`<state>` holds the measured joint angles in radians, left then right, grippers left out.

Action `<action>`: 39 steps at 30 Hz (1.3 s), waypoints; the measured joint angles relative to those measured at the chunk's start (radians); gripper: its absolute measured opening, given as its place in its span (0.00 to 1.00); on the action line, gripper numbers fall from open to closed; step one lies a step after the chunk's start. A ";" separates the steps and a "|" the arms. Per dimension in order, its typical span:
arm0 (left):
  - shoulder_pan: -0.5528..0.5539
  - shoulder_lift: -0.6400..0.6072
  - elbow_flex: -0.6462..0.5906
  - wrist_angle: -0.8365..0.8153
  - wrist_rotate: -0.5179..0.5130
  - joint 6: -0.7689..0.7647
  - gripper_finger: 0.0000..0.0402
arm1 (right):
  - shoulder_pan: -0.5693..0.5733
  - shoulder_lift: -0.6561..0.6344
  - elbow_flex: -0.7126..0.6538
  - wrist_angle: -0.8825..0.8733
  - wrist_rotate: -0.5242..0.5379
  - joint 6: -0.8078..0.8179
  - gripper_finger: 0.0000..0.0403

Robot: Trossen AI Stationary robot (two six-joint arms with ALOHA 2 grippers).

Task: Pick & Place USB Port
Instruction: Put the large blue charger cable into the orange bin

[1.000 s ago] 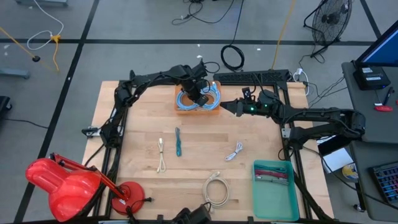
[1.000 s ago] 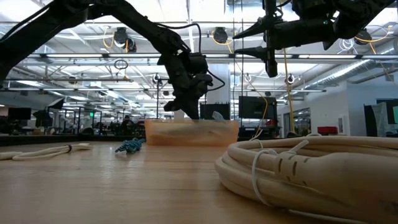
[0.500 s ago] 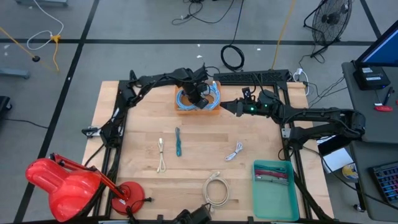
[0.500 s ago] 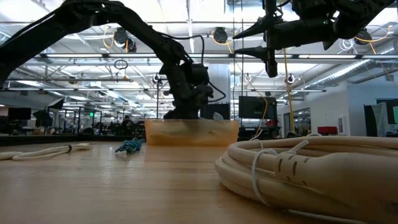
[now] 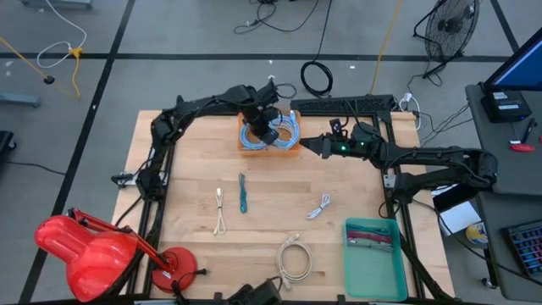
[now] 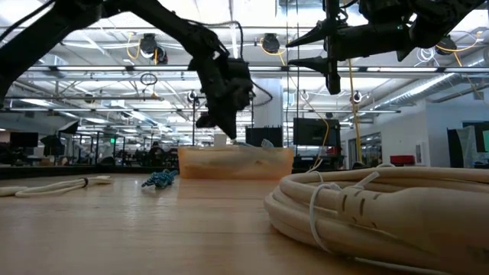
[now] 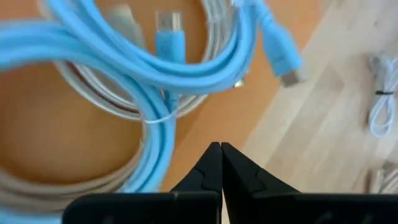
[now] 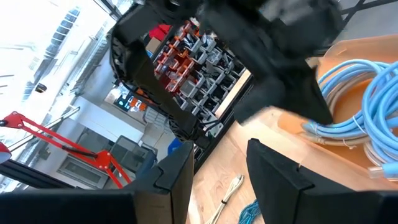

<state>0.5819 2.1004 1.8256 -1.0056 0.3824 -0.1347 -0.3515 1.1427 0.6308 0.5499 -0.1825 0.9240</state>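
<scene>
An orange bin (image 5: 290, 146) at the table's far middle holds coiled light blue (image 7: 146, 78) and beige USB cables; one blue USB plug (image 7: 169, 34) lies on the coil. My left gripper (image 5: 269, 133) (image 7: 216, 149) hangs just above the bin, pointing steeply down. It is shut, and nothing shows between its fingers. In the low view it (image 6: 208, 122) is clear of the bin's rim (image 6: 235, 153). My right gripper (image 5: 306, 145) (image 8: 217, 180) waits level beside the bin's right side, open, with nothing in it.
Loose cables lie on the wooden table: a white one (image 5: 220, 210), a teal braided one (image 5: 243, 193), a small white one (image 5: 319, 206) and a beige coil (image 5: 294, 258). A teal tray (image 5: 373, 254) stands at the near right. A red stand (image 5: 85, 250) is at the near left.
My left gripper has dipped into the orange bin and then come up again, now standing above the rim and a little toward the table's left. It has stayed shut throughout.
</scene>
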 joint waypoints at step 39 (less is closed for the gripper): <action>0.066 0.018 0.001 0.126 -0.076 -0.018 0.00 | 0.000 0.000 0.000 0.000 0.003 0.007 0.35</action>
<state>0.6476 2.1181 1.8263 -0.8792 0.3068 -0.1532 -0.3517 1.1427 0.6308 0.5495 -0.1791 0.9314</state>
